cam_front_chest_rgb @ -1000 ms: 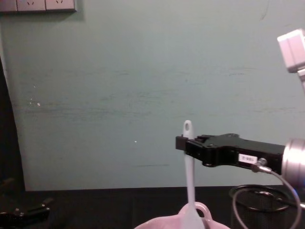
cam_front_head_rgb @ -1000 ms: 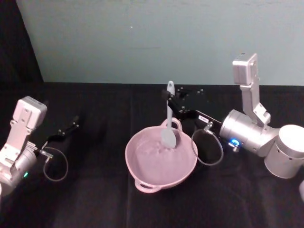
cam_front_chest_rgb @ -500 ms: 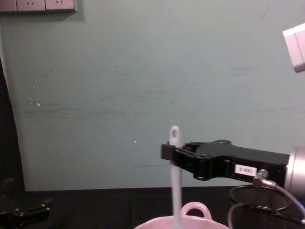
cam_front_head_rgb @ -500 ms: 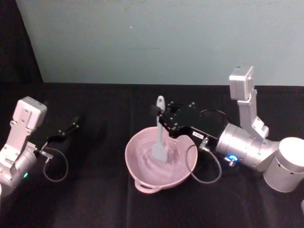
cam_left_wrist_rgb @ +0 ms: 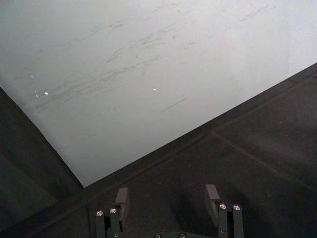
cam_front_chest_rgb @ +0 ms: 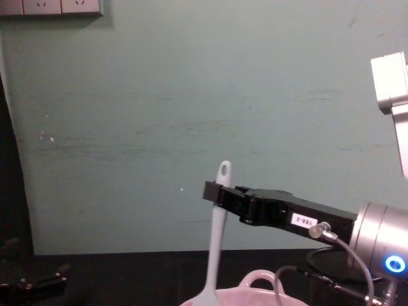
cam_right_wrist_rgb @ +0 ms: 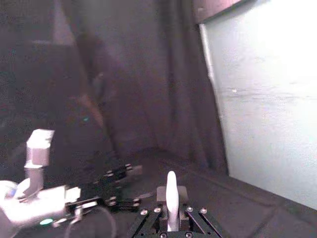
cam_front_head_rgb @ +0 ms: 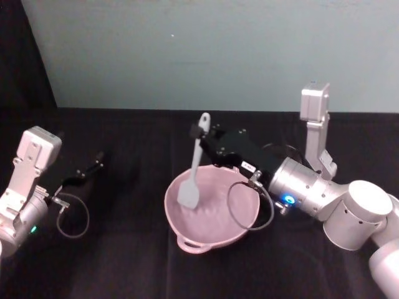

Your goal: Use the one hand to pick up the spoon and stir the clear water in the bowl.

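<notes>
Right hand (cam_front_head_rgb: 198, 132) clamps slim white plastic spoon (cam_front_head_rgb: 194, 163), paddle inside glossy pink bowl (cam_front_head_rgb: 215, 221).

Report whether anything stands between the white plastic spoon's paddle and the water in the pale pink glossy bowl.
Nothing visible does. The black right gripper is shut on the upper handle of the spoon, and its paddle head hangs inside the bowl, on its left side. The left gripper lies parked far left.

right claw (cam_front_head_rgb: 201, 132): clamped, reaching forward | left claw (cam_front_head_rgb: 96, 163): fingers apart, parked left
</notes>
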Controlling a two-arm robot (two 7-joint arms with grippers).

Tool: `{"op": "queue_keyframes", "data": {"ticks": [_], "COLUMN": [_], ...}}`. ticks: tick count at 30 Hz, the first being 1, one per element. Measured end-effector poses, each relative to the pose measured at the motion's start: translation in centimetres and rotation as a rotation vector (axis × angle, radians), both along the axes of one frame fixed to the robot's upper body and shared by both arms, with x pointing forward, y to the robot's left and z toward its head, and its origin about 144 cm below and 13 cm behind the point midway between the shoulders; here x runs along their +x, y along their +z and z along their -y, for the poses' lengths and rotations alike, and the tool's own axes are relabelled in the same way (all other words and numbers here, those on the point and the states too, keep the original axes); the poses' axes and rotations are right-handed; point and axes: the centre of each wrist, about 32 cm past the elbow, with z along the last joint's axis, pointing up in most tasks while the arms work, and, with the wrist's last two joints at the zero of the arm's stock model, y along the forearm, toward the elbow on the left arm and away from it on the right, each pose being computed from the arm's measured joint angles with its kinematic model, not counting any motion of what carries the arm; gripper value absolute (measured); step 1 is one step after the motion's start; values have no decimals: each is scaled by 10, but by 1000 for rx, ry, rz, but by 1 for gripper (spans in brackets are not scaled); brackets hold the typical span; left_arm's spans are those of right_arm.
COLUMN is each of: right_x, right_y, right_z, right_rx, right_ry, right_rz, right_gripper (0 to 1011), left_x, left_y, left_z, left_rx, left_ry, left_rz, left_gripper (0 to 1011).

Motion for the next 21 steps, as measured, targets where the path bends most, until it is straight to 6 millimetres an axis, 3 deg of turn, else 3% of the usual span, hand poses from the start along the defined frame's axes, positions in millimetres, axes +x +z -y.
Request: {"op": "queue_keyframes", "data": {"ticks": [9, 16, 21], "right_x": [6, -3, -14], "right_y": [8, 20, 25], "right_z": [20, 33, 30], "right_rx": [-91, -181, -211], "right_ry": [-110, -146, -119], "right_rz": [47, 109, 128], "right_gripper": [121, 121, 121], "left_x": [0, 0, 0], "left_y": [0, 0, 0], "left_z": [0, 0, 0], "left_rx": [0, 0, 0], "left_ry": [0, 0, 0], "left_rz": [0, 0, 0], "left_gripper": [1005, 1005, 1005]}}
